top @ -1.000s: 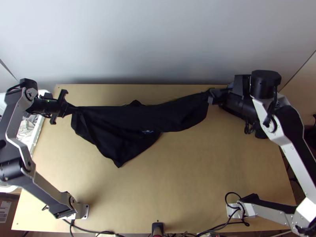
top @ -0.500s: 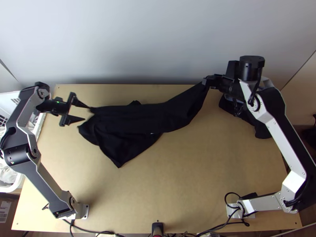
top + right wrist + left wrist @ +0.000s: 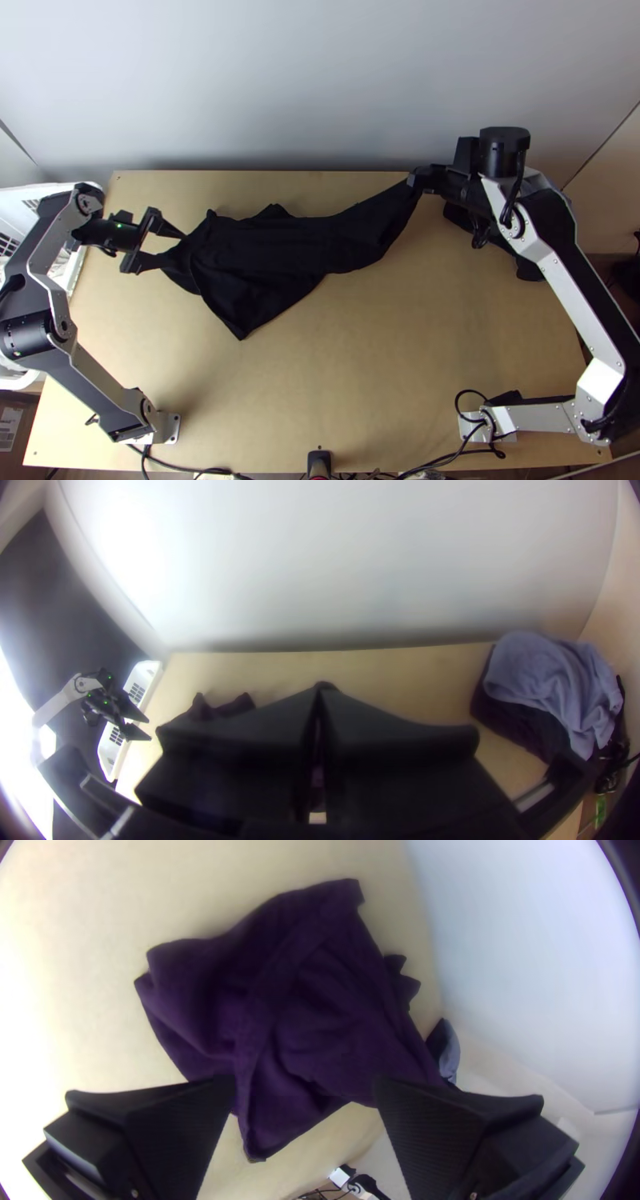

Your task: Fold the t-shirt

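Note:
My left gripper stands open at the left end of the black t-shirt, one finger on each side of the cloth's edge. My right gripper is shut on the shirt's far right corner and holds it raised, so the cloth slopes down to the table. The rest lies rumpled, with a pointed flap towards the near edge. In the left wrist view, the purple-looking shirt spreads beyond the open left gripper. The right wrist view has the right gripper with its fingertips together.
A pile of grey and dark cloth lies at the table's right side, partly under the right arm in the top view. A white basket stands by the left edge, behind the left arm. A pale wall borders the far edge.
My left gripper let go of the shirt's left corner, opened and shifted right and nearer; that end dropped inward. My right gripper moved slightly left and up the picture, still holding its corner.

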You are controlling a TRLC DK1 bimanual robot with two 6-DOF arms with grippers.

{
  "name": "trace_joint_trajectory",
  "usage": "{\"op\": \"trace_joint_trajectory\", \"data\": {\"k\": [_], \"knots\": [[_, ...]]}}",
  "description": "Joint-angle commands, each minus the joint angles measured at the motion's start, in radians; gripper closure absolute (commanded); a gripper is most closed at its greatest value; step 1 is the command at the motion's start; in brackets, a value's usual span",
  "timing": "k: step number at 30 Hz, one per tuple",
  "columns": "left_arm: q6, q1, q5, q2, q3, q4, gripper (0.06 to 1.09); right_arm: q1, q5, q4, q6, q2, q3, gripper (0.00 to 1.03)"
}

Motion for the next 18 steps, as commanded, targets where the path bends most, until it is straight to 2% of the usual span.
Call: {"op": "trace_joint_trajectory", "data": {"k": [1, 12, 18], "knots": [[0.020, 0.049, -0.007, 0.071, 0.044, 0.064, 0.10, 0.007, -0.003, 0.001, -0.003, -0.048, -0.066, 1.00], [-0.105, -0.079, -0.004, 0.270, 0.233, 0.130, 0.10, 0.002, -0.004, -0.004, -0.017, -0.079, -0.120, 1.00], [-0.186, -0.125, -0.010, 0.304, 0.254, 0.240, 0.10, -0.010, -0.006, -0.011, -0.024, -0.087, -0.121, 1.00]]}}
